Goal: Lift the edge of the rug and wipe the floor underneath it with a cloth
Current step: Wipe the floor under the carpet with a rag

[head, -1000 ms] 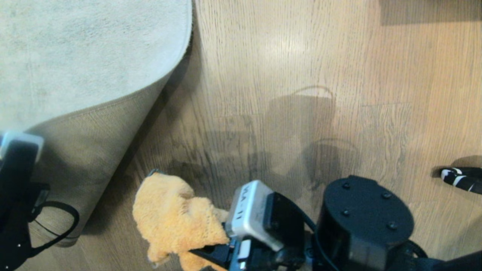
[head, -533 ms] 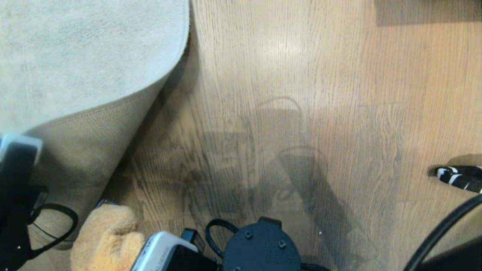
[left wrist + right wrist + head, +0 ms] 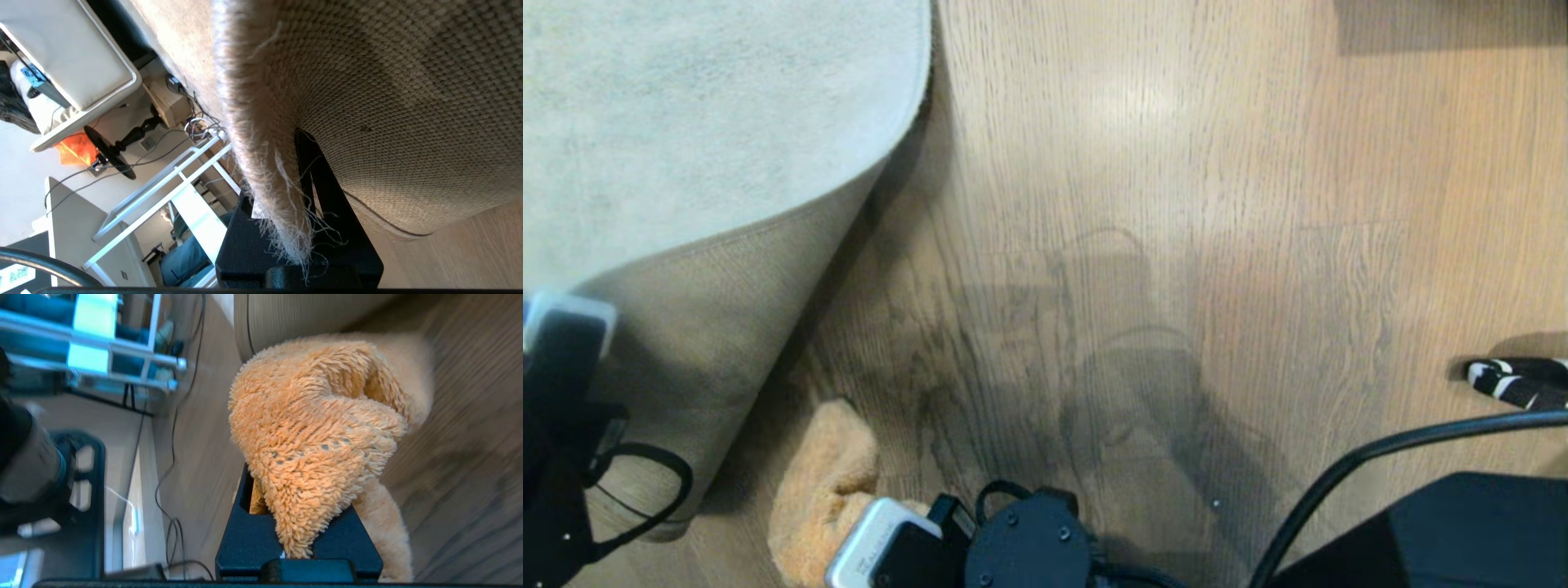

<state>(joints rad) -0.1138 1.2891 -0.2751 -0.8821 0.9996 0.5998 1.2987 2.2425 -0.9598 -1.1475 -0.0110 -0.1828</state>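
1. Two grippers are working: our left gripper (image 3: 302, 228) is pinching the frayed edge of the pale grey short-pile rug (image 3: 703, 114), fingers pressed together on it at the head view's left edge.
2. We are holding that rug corner folded up, its tan woven backing (image 3: 408, 102) facing outward; the fold line is running diagonally from lower left to upper right.
3. Our right gripper (image 3: 298, 543) is clamping the orange-tan fuzzy microfibre cloth (image 3: 821, 482), jaws closed on it.
4. We are pressing the cloth onto the brown wood-grain plank floor (image 3: 1143, 163) just beside the raised backing, its long axis pointing away from us.
5. We are seeing grey lettering on the right wrist's white camera housing (image 3: 870, 551), too blurred to read.
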